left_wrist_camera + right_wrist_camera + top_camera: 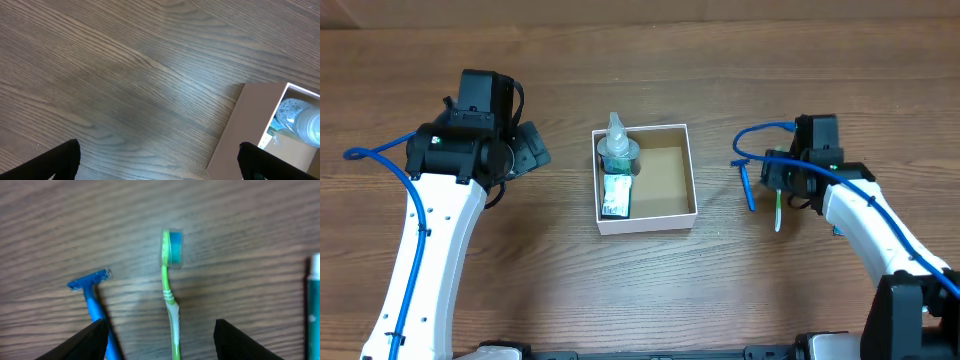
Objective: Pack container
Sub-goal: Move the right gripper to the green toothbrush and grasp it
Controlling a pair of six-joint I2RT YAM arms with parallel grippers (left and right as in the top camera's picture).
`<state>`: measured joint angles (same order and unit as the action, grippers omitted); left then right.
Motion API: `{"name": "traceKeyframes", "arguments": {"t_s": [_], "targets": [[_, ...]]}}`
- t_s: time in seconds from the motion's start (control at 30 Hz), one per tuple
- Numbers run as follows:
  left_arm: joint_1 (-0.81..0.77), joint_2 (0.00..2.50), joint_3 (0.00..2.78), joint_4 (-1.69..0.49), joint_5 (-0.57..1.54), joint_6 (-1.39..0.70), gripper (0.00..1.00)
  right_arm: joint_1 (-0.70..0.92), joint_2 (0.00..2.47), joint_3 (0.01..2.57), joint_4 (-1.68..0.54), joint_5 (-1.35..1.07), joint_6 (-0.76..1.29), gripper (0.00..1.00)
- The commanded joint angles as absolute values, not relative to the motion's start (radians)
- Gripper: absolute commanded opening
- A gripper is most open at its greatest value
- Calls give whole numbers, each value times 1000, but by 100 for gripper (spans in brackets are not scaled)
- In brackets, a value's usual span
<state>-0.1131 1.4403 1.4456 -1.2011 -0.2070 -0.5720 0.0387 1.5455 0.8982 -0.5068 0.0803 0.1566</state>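
Container (pixel 645 222) sits left of my right gripper (pixel 160 326), fingers apart. Toothbrush (pixel 169 297) lies directly beneath, handle running between the fingers, razor (pixel 92 297) just beside. Right arm nearer.

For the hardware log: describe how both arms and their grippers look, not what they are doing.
Both match. The left arm and right arm have smooth white links, black joint housings and a blue cable looping outside. The left gripper and right gripper are black; their fingers show as plain dark wedges. No markings or sleeves are visible.
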Motion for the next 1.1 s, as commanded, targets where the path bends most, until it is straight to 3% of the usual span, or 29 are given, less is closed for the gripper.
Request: {"name": "traceKeyframes", "arguments": {"t_s": [0.0, 0.2, 0.43, 0.7, 1.07], "targets": [[-112, 1431, 1461, -1200, -220, -557, 100, 32, 1551, 841, -443, 94, 148, 69], [-112, 1431, 1461, -1200, -220, -557, 100, 32, 1555, 789, -369, 127, 148, 68], [-112, 1430, 1461, -1200, -220, -557, 100, 30, 1613, 746, -287, 176, 148, 53], [-112, 1430, 1461, -1200, -220, -557, 100, 30, 1663, 746, -258, 202, 148, 48], [-112, 1431, 1461, -1200, -220, -557, 100, 30, 1663, 746, -258, 179, 149, 27]]}}
